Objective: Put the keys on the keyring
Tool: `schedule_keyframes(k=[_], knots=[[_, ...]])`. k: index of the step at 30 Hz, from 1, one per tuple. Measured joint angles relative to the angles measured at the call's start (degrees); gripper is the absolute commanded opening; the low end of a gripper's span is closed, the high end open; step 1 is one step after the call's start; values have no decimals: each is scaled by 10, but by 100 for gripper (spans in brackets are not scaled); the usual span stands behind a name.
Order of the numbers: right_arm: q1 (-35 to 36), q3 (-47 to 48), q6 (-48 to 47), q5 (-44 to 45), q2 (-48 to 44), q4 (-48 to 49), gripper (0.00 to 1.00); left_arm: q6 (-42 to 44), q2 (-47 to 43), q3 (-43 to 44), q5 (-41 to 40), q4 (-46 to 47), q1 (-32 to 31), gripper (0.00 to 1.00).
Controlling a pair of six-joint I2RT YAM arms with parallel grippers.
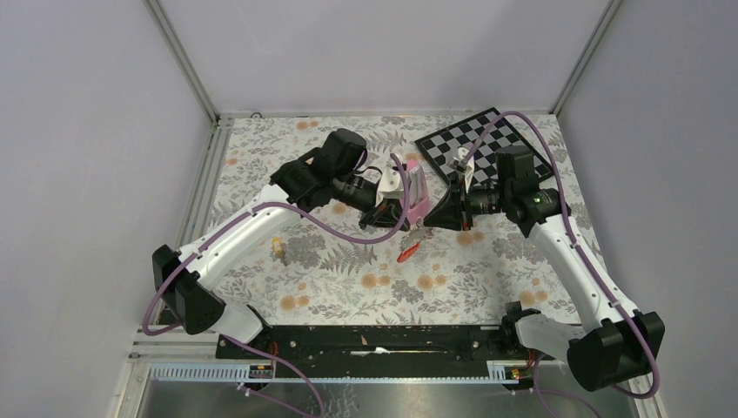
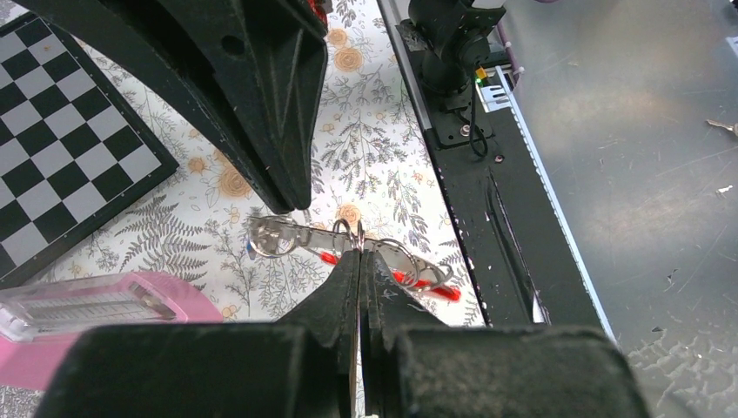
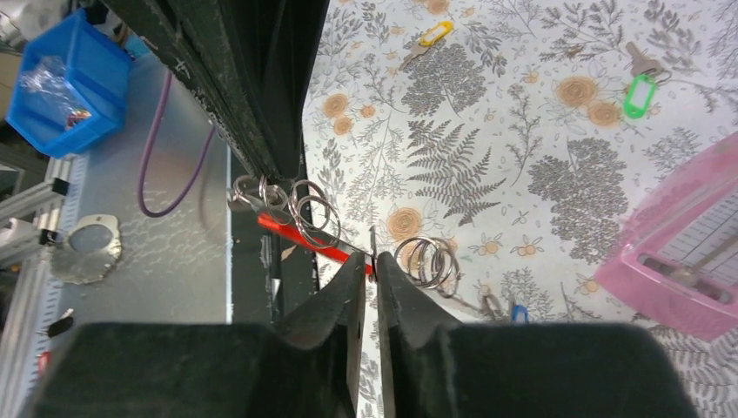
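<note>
Left gripper (image 2: 359, 254) pinches the keyring (image 2: 287, 237) tight; right gripper (image 3: 372, 266) sits at its red bar (image 3: 335, 250), grip I cannot tell.

Robot test booth in a lab
Plain grey walls (image 1: 374, 52) on metal posts (image 1: 184, 61) box in a floral-covered table (image 1: 348, 287); a blue parts bin (image 3: 61, 83) sits alongside.

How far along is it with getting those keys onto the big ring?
Done: several small split rings already sit on the keyring. In hand: the left end effector and right end effector both pinch it between them. Left: the yellow-tagged key and green-tagged key lie loose on the floral cloth.
</note>
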Motion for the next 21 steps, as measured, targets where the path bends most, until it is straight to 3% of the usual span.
schedule_keyframes(k=[4,7,13,21], knots=[[0,0,-23,13,-9,-18,41,0,0,0,-7,-1,0,0],[-1,3,-46,24,-16,-40,47,-3,0,0,-12,0,0,0],[-1,37,-74,18,-18,-71,45,-51,0,-11,-13,35,0,0],[-1,44,-61,-10,-17,-63,41,-175,0,-67,-11,131,2,0]])
